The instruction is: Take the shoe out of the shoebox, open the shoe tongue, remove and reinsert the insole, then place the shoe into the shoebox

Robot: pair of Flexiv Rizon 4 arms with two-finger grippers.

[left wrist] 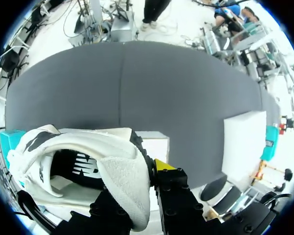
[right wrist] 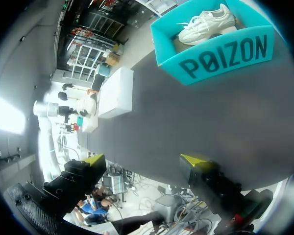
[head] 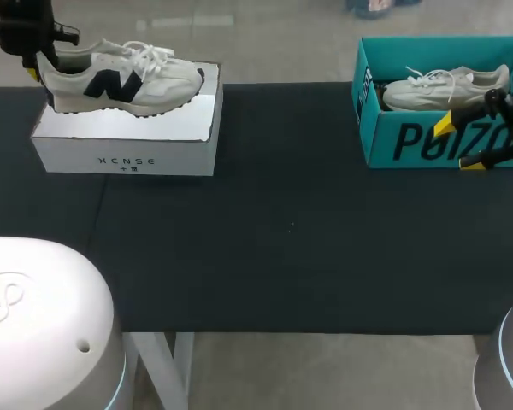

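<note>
Our left gripper [head: 43, 61] pinches the heel of the shoe [head: 128, 81], which hangs in the air above the white box [head: 124, 141], our right gripper [head: 458, 145] is open and empty, and we think the tongue and insole jobs are not yet done.

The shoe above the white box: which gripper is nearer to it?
Left. The left gripper grips the shoe by its heel in the air above the white box; the right gripper hangs open across the table, in front of the teal shoebox.

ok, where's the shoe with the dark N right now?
Head view, far left: the shoe hangs in the air above the white box, its heel pinched in the left gripper.
</note>
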